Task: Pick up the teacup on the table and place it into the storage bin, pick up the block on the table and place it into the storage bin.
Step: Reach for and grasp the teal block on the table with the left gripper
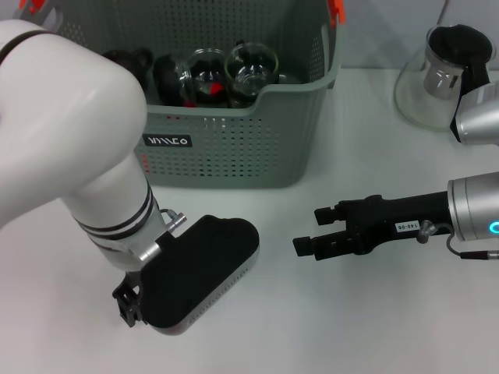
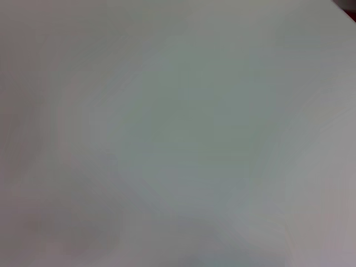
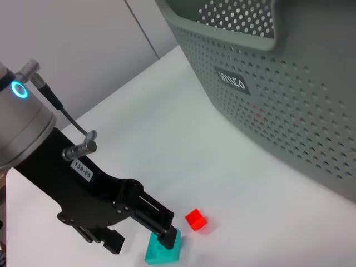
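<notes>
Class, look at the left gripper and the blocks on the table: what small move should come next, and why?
Probably the left gripper should shift, still open, to get the teal block between its fingers. It is down at that block, with the red cube lying apart beside it. The storage bin holds glass cups, and the right gripper hovers open and empty.

head: high, looking down | right wrist: low, shares storage bin [image 1: 234, 148] | left wrist: close, blank
</notes>
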Robot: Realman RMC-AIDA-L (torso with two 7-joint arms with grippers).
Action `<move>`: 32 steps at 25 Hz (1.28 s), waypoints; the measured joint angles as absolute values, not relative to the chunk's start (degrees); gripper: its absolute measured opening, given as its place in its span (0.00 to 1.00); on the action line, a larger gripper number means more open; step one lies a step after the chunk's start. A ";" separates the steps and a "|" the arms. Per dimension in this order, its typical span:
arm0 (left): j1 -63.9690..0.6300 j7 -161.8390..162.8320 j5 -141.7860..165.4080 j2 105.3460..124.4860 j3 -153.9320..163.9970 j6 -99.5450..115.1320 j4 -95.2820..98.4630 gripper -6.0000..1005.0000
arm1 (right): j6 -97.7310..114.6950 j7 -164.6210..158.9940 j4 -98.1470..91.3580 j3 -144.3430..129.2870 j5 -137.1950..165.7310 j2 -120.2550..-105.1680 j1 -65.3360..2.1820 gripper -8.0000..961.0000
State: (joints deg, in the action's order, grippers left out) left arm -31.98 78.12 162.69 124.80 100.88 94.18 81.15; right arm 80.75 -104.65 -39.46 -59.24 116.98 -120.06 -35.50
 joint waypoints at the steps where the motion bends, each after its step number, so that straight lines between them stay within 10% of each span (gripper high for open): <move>1: -32.04 78.16 162.58 124.80 100.94 94.15 81.04 0.87 | 80.73 -104.64 -39.46 -59.24 116.98 -120.06 -35.48 0.98; 20: -34.32 80.49 161.82 124.77 102.96 91.39 77.47 0.87 | 80.68 -104.50 -39.46 -59.24 117.01 -119.96 -34.89 0.98; 32: -35.02 81.73 162.22 124.69 102.97 90.55 76.48 0.59 | 80.68 -104.04 -39.46 -59.24 117.10 -119.90 -34.78 0.98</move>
